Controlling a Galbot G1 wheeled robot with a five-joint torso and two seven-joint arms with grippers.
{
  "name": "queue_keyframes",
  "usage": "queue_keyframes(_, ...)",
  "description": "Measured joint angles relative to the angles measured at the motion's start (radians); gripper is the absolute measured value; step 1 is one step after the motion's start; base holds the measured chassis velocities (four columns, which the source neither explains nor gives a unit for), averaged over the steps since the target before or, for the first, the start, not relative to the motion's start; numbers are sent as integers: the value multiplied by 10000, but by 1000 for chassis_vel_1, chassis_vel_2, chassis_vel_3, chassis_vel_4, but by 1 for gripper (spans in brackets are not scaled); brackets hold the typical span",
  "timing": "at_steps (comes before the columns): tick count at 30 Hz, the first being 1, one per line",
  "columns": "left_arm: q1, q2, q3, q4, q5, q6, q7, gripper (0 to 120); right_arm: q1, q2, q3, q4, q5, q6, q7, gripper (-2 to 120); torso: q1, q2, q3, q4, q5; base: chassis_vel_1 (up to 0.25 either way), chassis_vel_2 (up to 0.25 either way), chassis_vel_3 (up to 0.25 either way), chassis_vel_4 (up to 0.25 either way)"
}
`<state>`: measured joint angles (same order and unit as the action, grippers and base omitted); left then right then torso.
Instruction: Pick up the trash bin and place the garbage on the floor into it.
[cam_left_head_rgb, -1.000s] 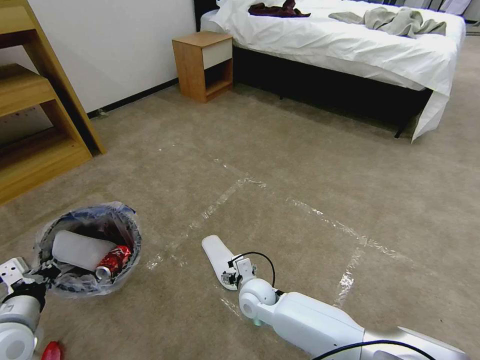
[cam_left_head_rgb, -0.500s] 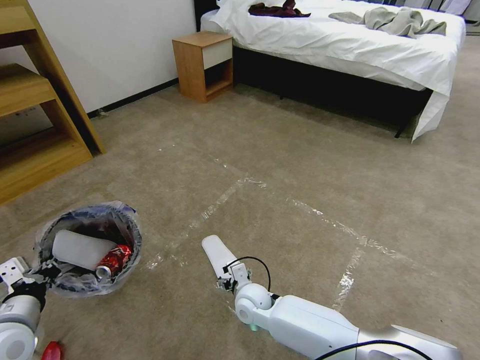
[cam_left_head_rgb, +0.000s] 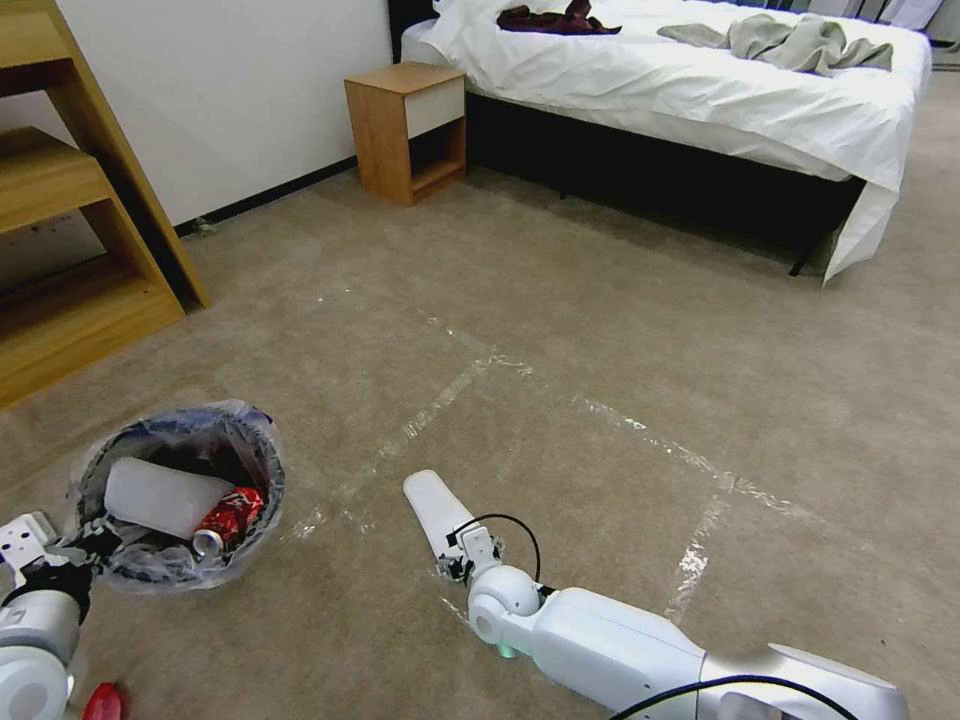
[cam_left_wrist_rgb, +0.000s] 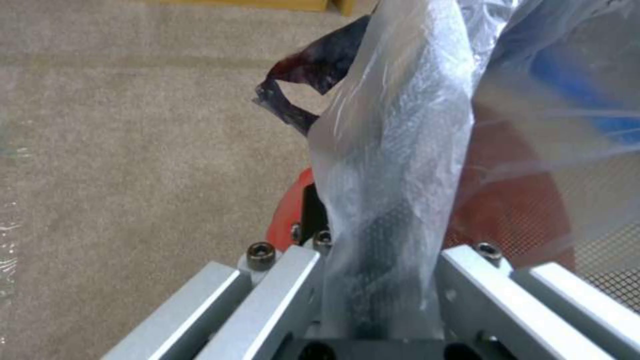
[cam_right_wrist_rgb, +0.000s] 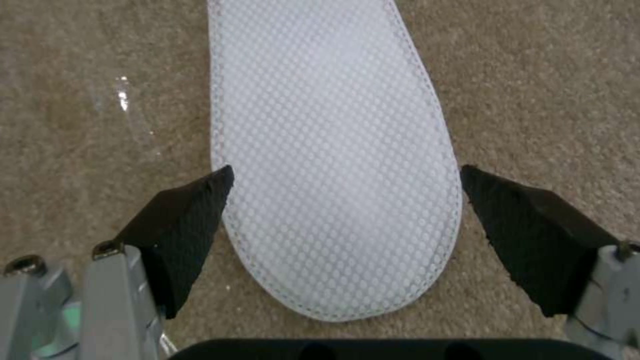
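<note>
Straddling a white slipper (cam_left_head_rgb: 436, 508) on the floor (cam_left_head_rgb: 600, 330), the right gripper (cam_right_wrist_rgb: 347, 220) sat low with its jaws spread wide, one black pad (cam_right_wrist_rgb: 183, 225) at each edge of the sole near its rounded end.
Pads looked at the slipper's edges but not squeezing it; slipper lay flat on the carpet beside a strip of clear tape (cam_left_head_rgb: 440, 400). Left gripper (cam_left_head_rgb: 85, 538) was off to the robot's left, pinched on the rim and bag liner of the trash bin (cam_left_head_rgb: 180, 495); wrist view showed clear plastic bunched between its fingers (cam_left_wrist_rgb: 267, 300), dark mesh bin wall just beyond. Bin already had a white slipper (cam_left_head_rgb: 160, 497) and a red drink can (cam_left_head_rgb: 228, 520) inside. A red scrap (cam_left_head_rgb: 103, 702) lay on the carpet near the left arm. Bed (cam_left_head_rgb: 700, 90) and nightstand (cam_left_head_rgb: 405, 130) stood well behind.
</note>
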<state>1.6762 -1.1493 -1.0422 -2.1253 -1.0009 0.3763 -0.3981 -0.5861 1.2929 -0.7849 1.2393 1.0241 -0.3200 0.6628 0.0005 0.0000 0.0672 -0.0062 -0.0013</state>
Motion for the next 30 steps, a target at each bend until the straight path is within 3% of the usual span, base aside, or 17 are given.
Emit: queue_keyframes(30,83,-108,-22,-177,16,-36,-28,0,-88,448,-219,-1057,-378,219,-437,85,0,0,-1,-1,0,0,0,0,0)
